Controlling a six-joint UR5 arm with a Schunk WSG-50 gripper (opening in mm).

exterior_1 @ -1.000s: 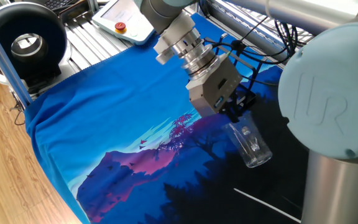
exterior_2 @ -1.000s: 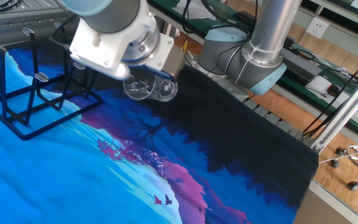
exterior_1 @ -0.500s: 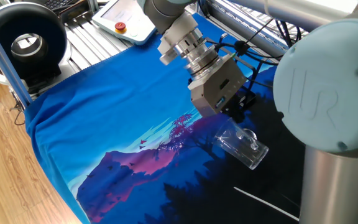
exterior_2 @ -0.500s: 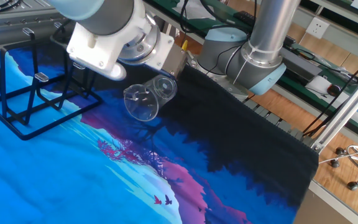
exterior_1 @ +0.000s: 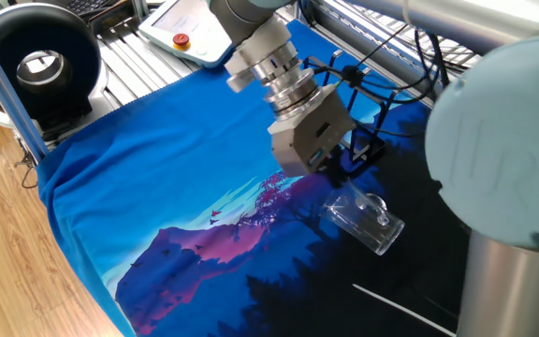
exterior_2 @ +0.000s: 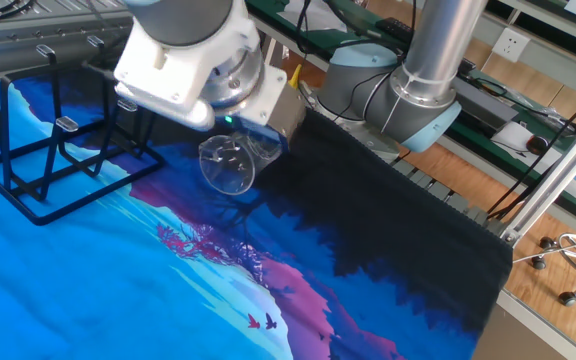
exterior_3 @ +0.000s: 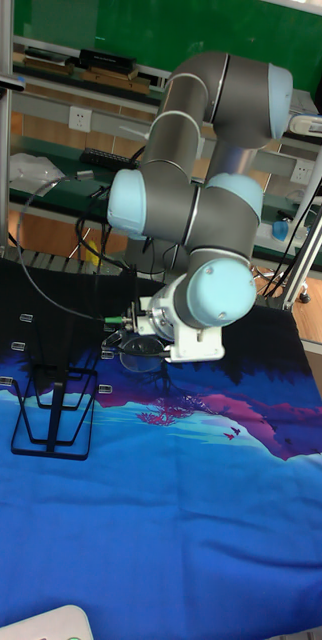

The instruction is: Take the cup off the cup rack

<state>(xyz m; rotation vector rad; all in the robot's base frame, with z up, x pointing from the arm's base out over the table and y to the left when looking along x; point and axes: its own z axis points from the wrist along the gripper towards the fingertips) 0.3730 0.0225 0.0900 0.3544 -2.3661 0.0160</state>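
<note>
The clear cup [exterior_1: 364,221] lies on its side on the dark part of the cloth, free of the rack. In the other fixed view the cup [exterior_2: 229,164] points its mouth toward the camera. My gripper [exterior_1: 337,167] hovers just up and left of it, open and holding nothing, with its fingers mostly hidden behind the gripper body. The black wire cup rack [exterior_2: 56,150] stands behind and right of the gripper [exterior_2: 255,147] with bare pegs. In the tall fixed view the cup [exterior_3: 139,357] rests right of the rack [exterior_3: 52,405], under the gripper [exterior_3: 133,338].
A blue and purple printed cloth [exterior_1: 157,178] covers the table. A teach pendant [exterior_1: 183,30] and a black round device [exterior_1: 40,65] sit past the cloth's far left corner. The arm's base column [exterior_2: 420,75] stands at the right front, and a large arm joint [exterior_1: 503,159] fills the right foreground.
One second ago the cup hung tilted in my gripper. It then dropped to lie on its side on the cloth. The gripper has drawn back slightly, away from it.
</note>
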